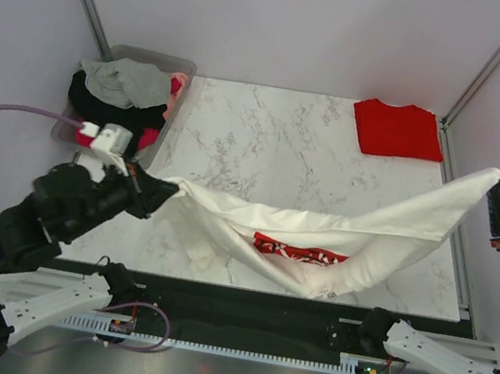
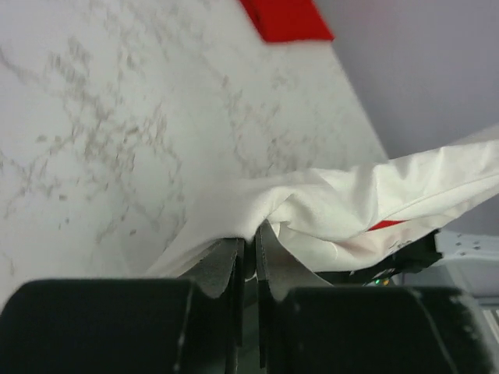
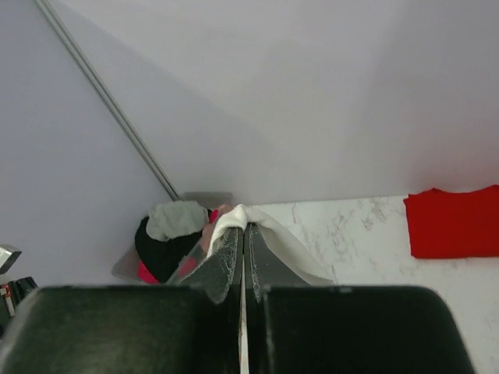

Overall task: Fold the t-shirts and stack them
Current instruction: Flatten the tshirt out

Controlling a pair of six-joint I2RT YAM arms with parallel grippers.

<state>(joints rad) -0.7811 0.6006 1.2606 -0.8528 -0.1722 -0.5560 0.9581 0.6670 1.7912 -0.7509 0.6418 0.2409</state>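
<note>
The left gripper (image 1: 161, 193) is raised over the near left of the bench (image 1: 267, 142), pinched on one end of the white tee (image 1: 358, 229). From its wrist view I can see a hairline slit between the fingers, with the cloth bunched right at their tips. The right gripper (image 1: 496, 188) is raised off the bench's right edge, jaws tight together on the other end, and it too has only a small fold nipped at the tips. Between them the tee hangs like a hammock across the near half of the bench, twisted and rumpled. Its belly, with the red print (image 1: 302, 250), sags above the marble close to the bench's front edge.

What worries me is that both holds are on very little cloth. If the arms draw further apart, I'd expect the left end to slip first. The tee would then drop in a heap, perhaps partly over the front edge of the bench. The twist is the other trouble: laid down as it hangs, it would land creased with the print buried, and any fold made after that would go crooked.

Further back, the red tee (image 1: 399, 130) lies folded at the bench's far right corner, well apart from the white one. A careless wide sweep could drag cloth across it and undo that fold. A bin (image 1: 182, 75) of other clothes stands at the far left corner.
</note>
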